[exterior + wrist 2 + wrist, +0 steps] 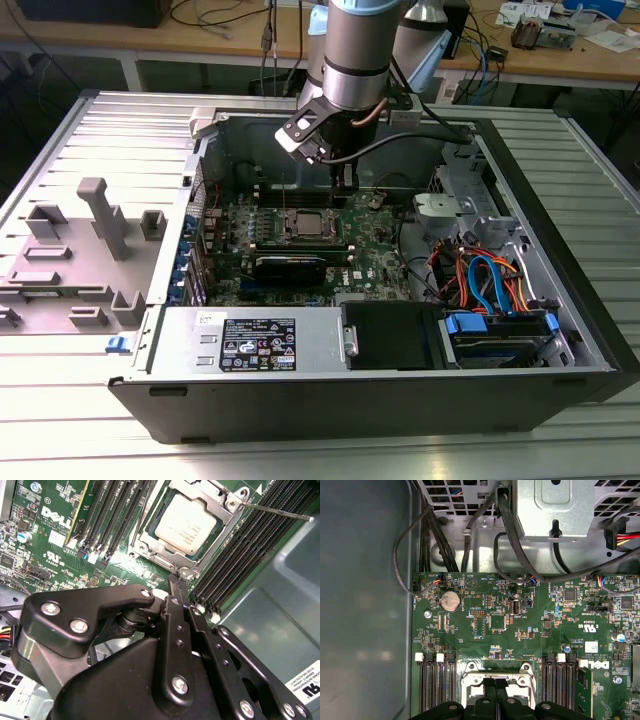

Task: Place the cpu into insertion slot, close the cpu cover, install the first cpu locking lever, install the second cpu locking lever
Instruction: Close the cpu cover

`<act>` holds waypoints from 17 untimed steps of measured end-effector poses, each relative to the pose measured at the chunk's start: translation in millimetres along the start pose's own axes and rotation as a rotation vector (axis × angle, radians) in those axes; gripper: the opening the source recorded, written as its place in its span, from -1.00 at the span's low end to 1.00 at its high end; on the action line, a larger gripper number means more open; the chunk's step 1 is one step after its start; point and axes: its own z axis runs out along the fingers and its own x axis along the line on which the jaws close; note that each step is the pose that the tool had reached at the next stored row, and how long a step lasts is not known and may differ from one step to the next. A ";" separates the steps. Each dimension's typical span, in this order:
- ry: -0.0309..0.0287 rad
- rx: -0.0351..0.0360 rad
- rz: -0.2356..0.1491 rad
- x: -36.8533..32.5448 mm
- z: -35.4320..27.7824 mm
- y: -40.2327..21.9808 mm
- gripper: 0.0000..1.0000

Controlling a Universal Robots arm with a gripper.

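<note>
Seemingly the first half of the job is done. In the second wrist view the cpu [187, 524] lies flat in the insertion slot [150, 555]. Its dull silver top shows through the window of the cpu cover [226, 520], which looks folded down around the chip's edges rather than standing open. So seating and covering read as finished, and the levers are the open question.

One thin locking lever [277, 510] runs out from a corner of the cover and passes above the black memory slots [245, 550]. It looks raised off the green motherboard [55, 545] rather than tucked under a catch (I would call it not yet latched, though from this angle that is a judgement). I cannot make out the other lever clearly at the socket's nearer corner.

The gripper [181, 582] hangs just beside that nearer corner, its tip close above the rim. Whether it touches the rim I cannot tell. Its jaws are drawn together with no gap and nothing between them.

In the exterior view the arm reaches down into the open computer case [350, 405] lying on the desk [60, 430]. The gripper is near the socket, a little toward the exterior view's right of it.
</note>
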 end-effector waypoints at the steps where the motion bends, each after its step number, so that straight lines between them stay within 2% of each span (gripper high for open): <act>1: 0.0000 0.0000 0.000 0.0 0.0 0.0 -0.79; 7: 0.0000 0.0000 0.000 0.0 0.2 -1.9 -0.79; 10: -0.0001 0.0000 0.000 0.0 0.6 -5.6 -0.79; 17: 0.0001 0.0000 -0.002 0.3 6.0 -21.7 -0.79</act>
